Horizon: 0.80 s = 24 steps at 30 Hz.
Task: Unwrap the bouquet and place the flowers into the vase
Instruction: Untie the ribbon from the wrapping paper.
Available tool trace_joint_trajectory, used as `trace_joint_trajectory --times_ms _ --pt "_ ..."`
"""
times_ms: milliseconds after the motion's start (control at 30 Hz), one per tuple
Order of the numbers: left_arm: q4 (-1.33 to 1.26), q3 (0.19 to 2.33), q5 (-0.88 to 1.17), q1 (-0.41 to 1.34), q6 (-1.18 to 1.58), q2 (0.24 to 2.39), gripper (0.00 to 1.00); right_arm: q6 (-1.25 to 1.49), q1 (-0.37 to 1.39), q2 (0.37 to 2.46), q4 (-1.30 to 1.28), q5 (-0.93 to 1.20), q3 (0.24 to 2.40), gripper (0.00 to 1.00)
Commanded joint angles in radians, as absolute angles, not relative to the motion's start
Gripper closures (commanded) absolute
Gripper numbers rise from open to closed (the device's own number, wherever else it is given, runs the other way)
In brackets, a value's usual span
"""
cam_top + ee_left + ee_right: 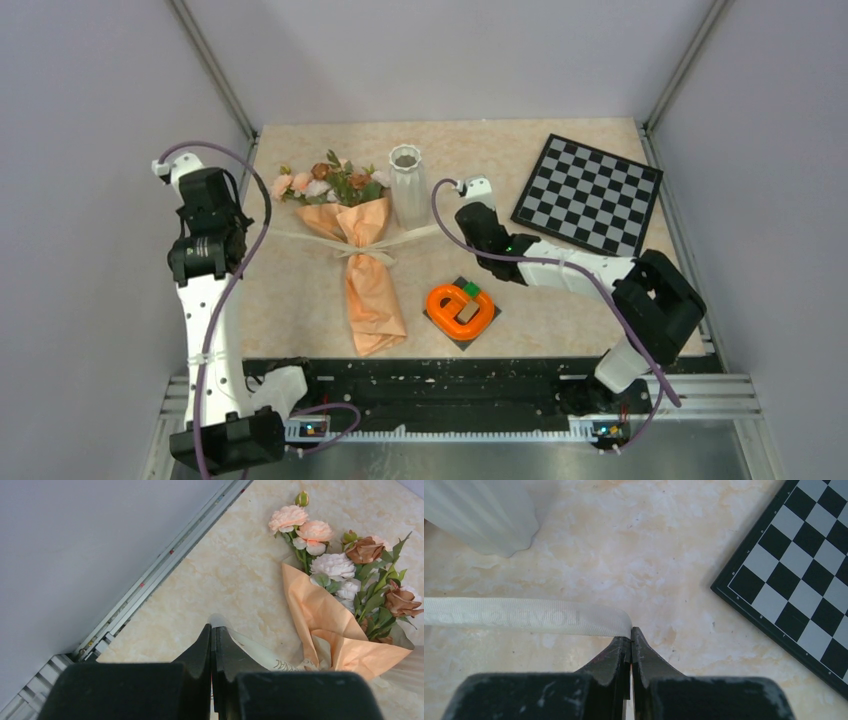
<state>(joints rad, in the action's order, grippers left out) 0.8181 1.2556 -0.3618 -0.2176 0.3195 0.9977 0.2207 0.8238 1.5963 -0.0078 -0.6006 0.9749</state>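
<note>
The bouquet (370,290) lies on the table in peach kraft paper, with the flowers (330,180) at its far end and a cream ribbon (300,240) still knotted round its middle. The ribbon's two tails stretch out sideways. My left gripper (250,230) is shut on the left tail; its tip (211,628) pinches the ribbon (260,652) beside the paper (320,615) and roses (330,565). My right gripper (452,225) is shut on the right tail (524,616), pinched at the fingertips (631,630). The white ribbed vase (406,185) stands upright just right of the flowers, also in the right wrist view (479,515).
A checkerboard (588,193) (804,570) lies at the far right, its corner close to my right gripper. An orange plastic ring (460,307) sits on a dark square plate in front of the right arm. Frame rails (150,580) edge the table on the left.
</note>
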Motion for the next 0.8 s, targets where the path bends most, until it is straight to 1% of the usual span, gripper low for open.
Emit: trace_joint_trajectory --times_ms 0,400,533,767 --pt "0.799 1.315 -0.434 -0.23 0.281 0.992 1.0 0.229 0.805 1.538 -0.027 -0.636 0.963 1.0" --pt "0.812 1.393 -0.533 -0.231 0.238 0.983 1.0 0.233 0.8 1.529 -0.039 -0.643 0.957 1.0" --pt "0.798 1.397 -0.541 -0.231 0.239 0.986 1.0 0.242 0.796 1.531 -0.041 -0.643 0.953 1.0" --pt "0.763 1.43 -0.612 -0.233 0.21 1.004 1.0 0.243 0.79 1.528 -0.051 -0.641 0.947 1.0"
